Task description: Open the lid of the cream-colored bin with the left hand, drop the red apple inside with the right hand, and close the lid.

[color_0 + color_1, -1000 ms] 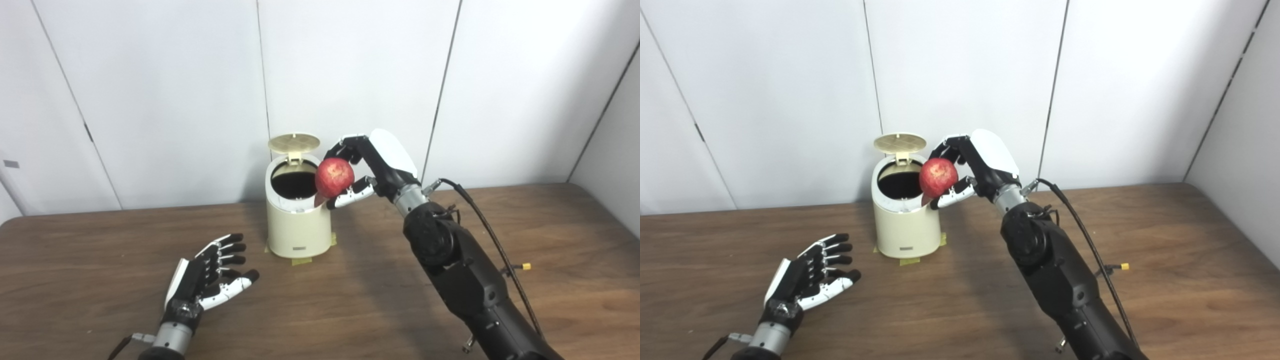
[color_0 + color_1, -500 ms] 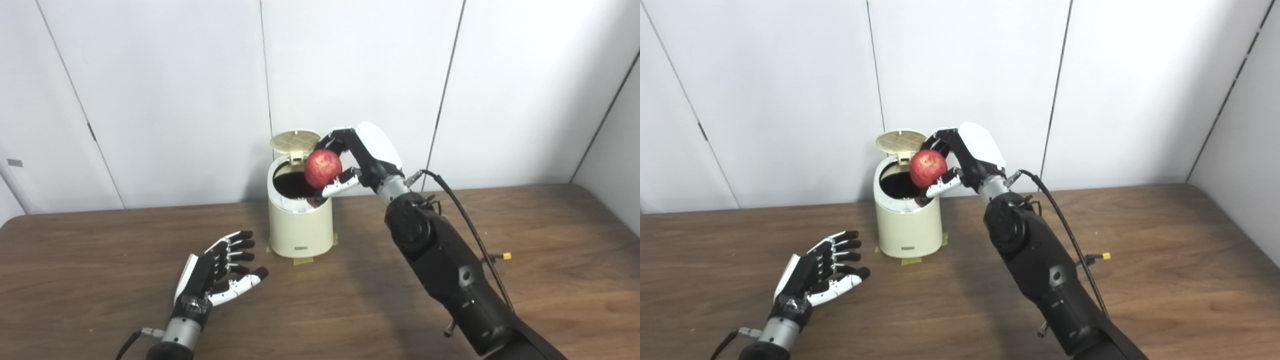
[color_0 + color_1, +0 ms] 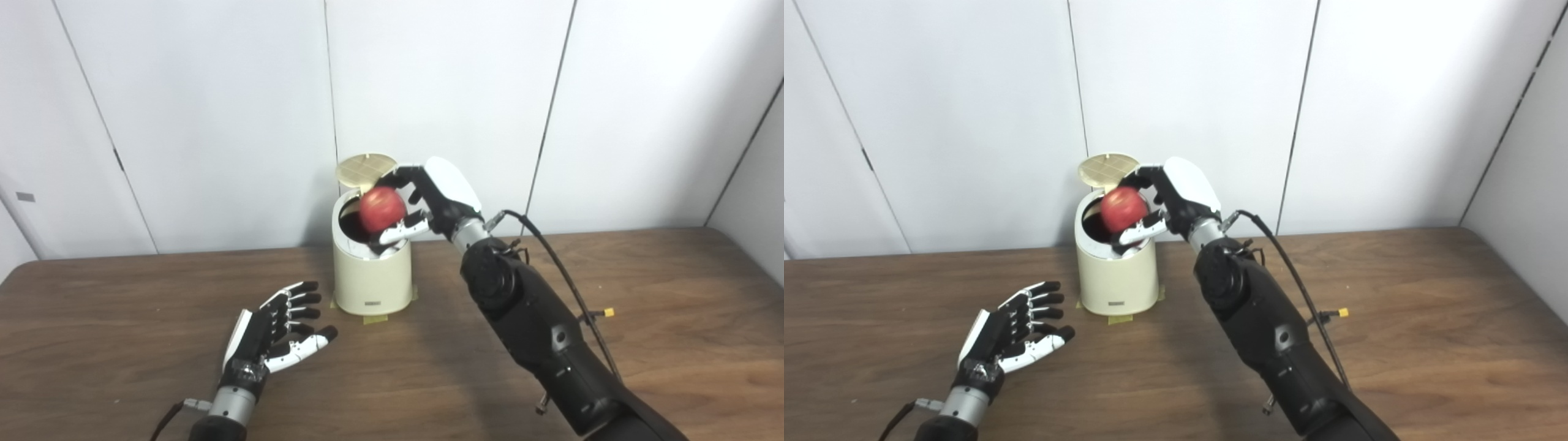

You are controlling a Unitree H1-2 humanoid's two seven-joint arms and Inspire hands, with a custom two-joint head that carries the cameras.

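right hand (image 3: 429, 199) fingers clamp the apple (image 3: 382, 209) over the bin (image 3: 372, 278); left hand (image 3: 272, 334) fingers spread.

bin (image 3: 372, 278) inside: dark, contents cannot be told | bin opening: partly covered by red apple (image 3: 382, 209) and right hand (image 3: 422, 205) | right hand fingers: far ones behind apple | both arms: cut by bottom edge | desk (image 3: 674, 294): cut by edges

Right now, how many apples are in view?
1. The apple is held in the right hand over the open bin; the bin's inside is partly hidden.
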